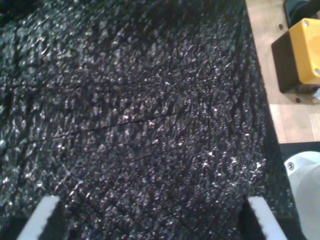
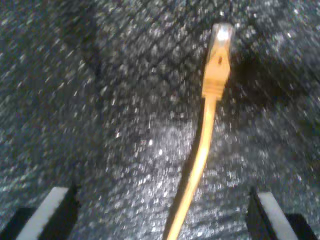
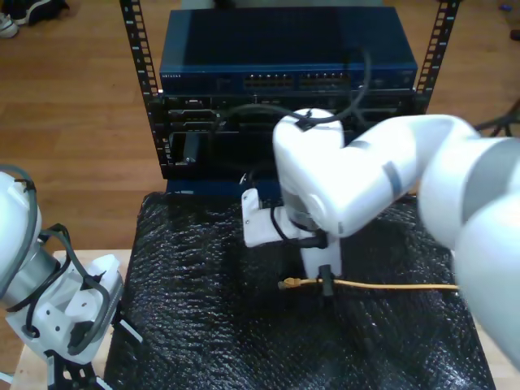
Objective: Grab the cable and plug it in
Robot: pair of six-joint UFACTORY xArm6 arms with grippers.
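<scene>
exterior view first: you can see the cable (image 3: 390,285) lying across the black textured mat (image 3: 203,325), running in from the exterior view's right, with its plug (image 3: 289,283) pointing toward that view's left. my second gripper (image 3: 327,286) hangs right over the cable just behind the plug, under the big white arm. the network switch (image 3: 284,73) with its rows of ports sits in the rack (image 3: 146,97) at the far edge of the mat, well apart from the plug.

in the second wrist view the plug (image 2: 219,60) lies ahead of my second gripper (image 2: 165,212), and the cable (image 2: 197,170) passes between the two fingertips (image 2: 50,210). the jaws stand wide, with nothing clamped. the cable sits nearer one fingertip than the other, so as you close it may get pushed sideways and roll on the bumpy mat, or you may catch it off-centre. you would also be gripping behind the plug, so the plug could droop or twist and meet the port crooked.

my first gripper (image 1: 155,220) looks down on bare mat beside a yellow and black box (image 1: 300,55) on the wooden table (image 1: 290,117), jaws wide, holding nothing. in the exterior view it waits at the lower left. if you bring it in late, you have nothing to steady a sagging plug.
</scene>
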